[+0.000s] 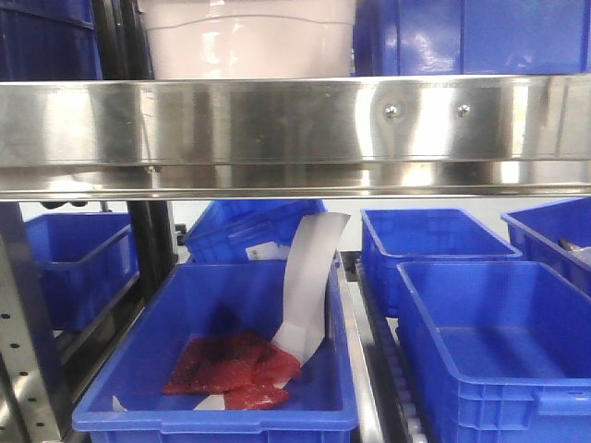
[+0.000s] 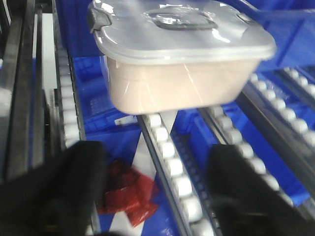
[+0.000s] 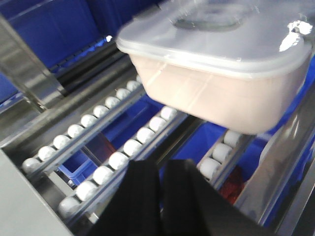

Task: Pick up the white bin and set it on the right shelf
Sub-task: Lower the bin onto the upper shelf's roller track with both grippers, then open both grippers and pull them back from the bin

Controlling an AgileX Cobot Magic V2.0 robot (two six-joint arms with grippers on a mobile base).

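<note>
Off-white, the white bin sits on roller rails, ungrasped; I judge this the approach step. Left gripper is spread wide and empty; right gripper is nearly closed and empty. Next, I must bracket both sides.

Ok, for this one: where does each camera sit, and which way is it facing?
Exterior front: level with the right shelf rail, facing the racks; white bin above, blue bins below; no robot parts.
Left wrist: looks along the roller tracks at the bin; left end effector open, its fingers dark blurs.
Right wrist: same rollers from the other side; right end effector shut.
All three views share the bin.
</note>
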